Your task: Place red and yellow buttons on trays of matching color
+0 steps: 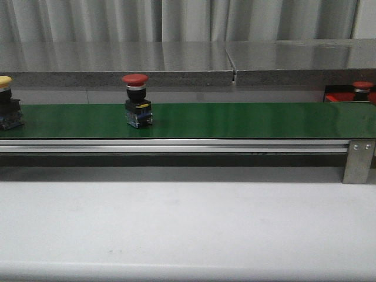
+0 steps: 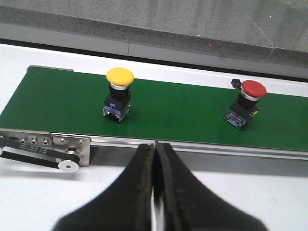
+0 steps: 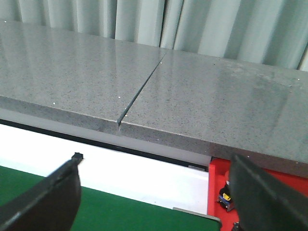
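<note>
Green belt is running flat and matte across the front view, riding on a brushed aluminium rail with a metal bracket at its right end; white bench is lying smooth in front of it, and a speckled grey stone ledge is sitting behind, split by a narrow seam. Red button is standing upright on the belt left of centre, long axis vertical, glossy mushroom dome up, silver collar below, dark blocky base touching the belt. Yellow button is standing likewise at the far left edge, dome up, partly cut off by the frame. In the left wrist view both are showing well apart on the belt, yellow button nearer the belt's roller end, red button with its base turned slightly askew. Red tray is peeking in at far right behind the belt, bright and low-rimmed, and is carrying another red-capped button. Left claw is hovering off the belt over the white bench, black fingers pressed together with only a hairline between them. Right claw is hanging with dark matte fingers spread wide, gripping nothing, the tray's red corner showing between them.
</note>
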Available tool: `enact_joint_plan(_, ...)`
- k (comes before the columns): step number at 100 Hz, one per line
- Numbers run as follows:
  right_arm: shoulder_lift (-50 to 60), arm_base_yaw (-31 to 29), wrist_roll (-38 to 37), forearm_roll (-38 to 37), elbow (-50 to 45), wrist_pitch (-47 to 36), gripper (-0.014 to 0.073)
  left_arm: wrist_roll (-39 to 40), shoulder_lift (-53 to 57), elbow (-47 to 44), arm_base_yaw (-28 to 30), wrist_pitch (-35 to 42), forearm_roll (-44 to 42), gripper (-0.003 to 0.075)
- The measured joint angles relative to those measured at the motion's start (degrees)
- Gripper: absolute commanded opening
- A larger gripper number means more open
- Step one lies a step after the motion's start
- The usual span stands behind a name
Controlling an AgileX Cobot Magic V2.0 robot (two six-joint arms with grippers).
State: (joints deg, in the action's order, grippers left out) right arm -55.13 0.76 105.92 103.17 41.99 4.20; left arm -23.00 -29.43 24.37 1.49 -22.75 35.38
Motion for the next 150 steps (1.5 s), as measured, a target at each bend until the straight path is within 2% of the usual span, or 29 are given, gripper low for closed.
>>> enact_joint_plan(19,-4.83,0.0,0.0,0.21,1.25,5.19,0.0611,0.0,0.0,0.0,0.0,0.0,0.0,-0.002)
enact_joint_plan(43,-19.32,0.0,0.0,-2.75,7.3,17.27,0.0611,0.0,0.0,0.0,0.0,0.0,0.0,-0.002)
enact_joint_plan(69,-33.74,0.0,-4.34,-18.48,17.8,30.28,0.0611,0.0,0.0,0.0,0.0,0.0,0.0,-0.002)
enact_joint_plan(89,-41.77,0.0,-6.05,-24.16,25.11,40.22,0.0611,0.0,0.0,0.0,0.0,0.0,0.0,-0.002)
enact_joint_plan(113,-47.68,2.73,-6.05,-29.86,29.61,42.11,0.0611,0.0,0.0,0.0,0.0,0.0,0.0,-0.002)
enact_joint_plan(150,-53.36,7.18,-5.59,-30.88,33.72,42.74,0.0611,0.0,0.0,0.0,0.0,0.0,0.0,-0.002)
